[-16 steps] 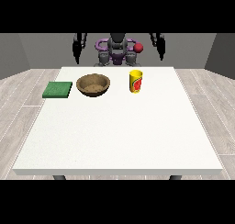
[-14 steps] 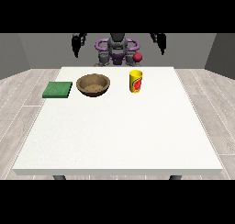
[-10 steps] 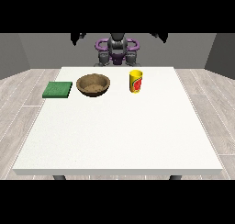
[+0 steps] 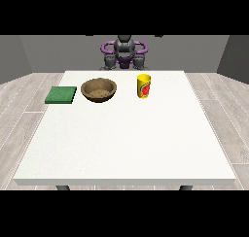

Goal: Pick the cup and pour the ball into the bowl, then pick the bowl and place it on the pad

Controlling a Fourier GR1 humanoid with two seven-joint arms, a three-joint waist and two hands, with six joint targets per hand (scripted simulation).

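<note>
Hands: neither shows in view, state cannot be told | cup (image 4: 144, 86): yellow, upright, far side of table (image 4: 126, 148) | bowl (image 4: 98, 90): brown, left of cup | pad (image 4: 61, 94): green, left of bowl, apart

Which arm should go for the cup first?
Probably the robot's left, the arm on the view's right. The yellow cup stands on that side of the robot's torso; the bowl and green pad lie toward the other. Neither hand is in view, so pose can't decide it.
</note>
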